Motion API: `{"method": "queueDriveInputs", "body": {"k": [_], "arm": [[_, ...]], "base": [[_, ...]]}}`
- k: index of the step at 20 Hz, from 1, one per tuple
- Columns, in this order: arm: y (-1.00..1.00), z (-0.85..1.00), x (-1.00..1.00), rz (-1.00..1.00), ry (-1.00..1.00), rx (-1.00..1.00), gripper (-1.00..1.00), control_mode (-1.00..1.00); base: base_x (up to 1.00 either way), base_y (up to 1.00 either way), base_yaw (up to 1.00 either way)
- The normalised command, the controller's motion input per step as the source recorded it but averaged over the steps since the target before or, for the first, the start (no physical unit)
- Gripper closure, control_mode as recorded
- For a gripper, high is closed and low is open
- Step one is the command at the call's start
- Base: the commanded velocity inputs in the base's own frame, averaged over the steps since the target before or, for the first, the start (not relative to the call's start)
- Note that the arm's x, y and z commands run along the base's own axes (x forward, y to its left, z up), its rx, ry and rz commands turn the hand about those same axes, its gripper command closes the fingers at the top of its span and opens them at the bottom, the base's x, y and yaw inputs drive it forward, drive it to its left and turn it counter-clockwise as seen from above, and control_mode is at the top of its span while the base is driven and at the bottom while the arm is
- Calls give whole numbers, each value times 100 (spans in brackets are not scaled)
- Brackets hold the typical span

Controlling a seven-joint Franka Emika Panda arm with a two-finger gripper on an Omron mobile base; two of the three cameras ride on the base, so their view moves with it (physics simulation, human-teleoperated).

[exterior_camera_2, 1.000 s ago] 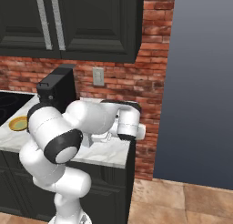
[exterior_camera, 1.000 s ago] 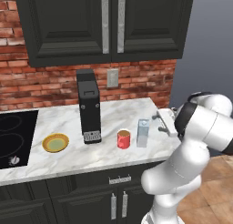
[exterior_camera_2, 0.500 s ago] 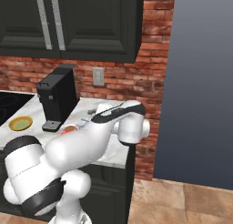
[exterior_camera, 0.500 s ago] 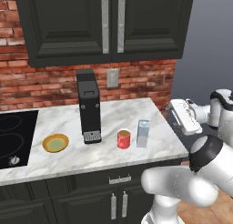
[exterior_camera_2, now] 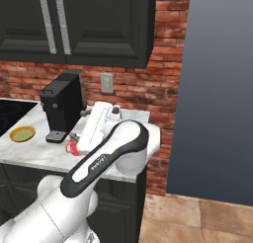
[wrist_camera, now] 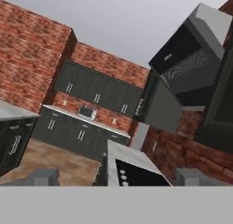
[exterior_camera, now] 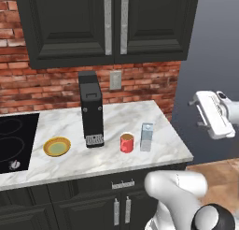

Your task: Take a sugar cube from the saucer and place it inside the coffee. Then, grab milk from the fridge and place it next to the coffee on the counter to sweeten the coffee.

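Meanwhile, on the marble table (exterior_camera: 70, 161), the yellow saucer (exterior_camera: 57, 146), black coffee machine (exterior_camera: 91, 108), red coffee cup (exterior_camera: 126, 142) and milk carton (exterior_camera: 146, 136) stood in a row, while the empty claw (exterior_camera: 193, 102) hung released, clear of the table's right edge.

Arm raised to the right, gripper empty

The white arm bends up from its base; its hand hangs in the air out to the right. The gripper (wrist_camera: 116, 177) has its jaws spread wide, two grey fingertips (wrist_camera: 42, 176) far apart with nothing between.
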Motion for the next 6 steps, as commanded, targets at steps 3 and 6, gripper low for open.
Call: {"method": "queueDriveInputs", "body": {"k": [3,6], "arm": [[0,92,-92,-5,-3,-10,-100,-100],[7,75,-81,-6,-5,-14,-100,-100]], "base": [[0,0,0],[0,0,0]]}}
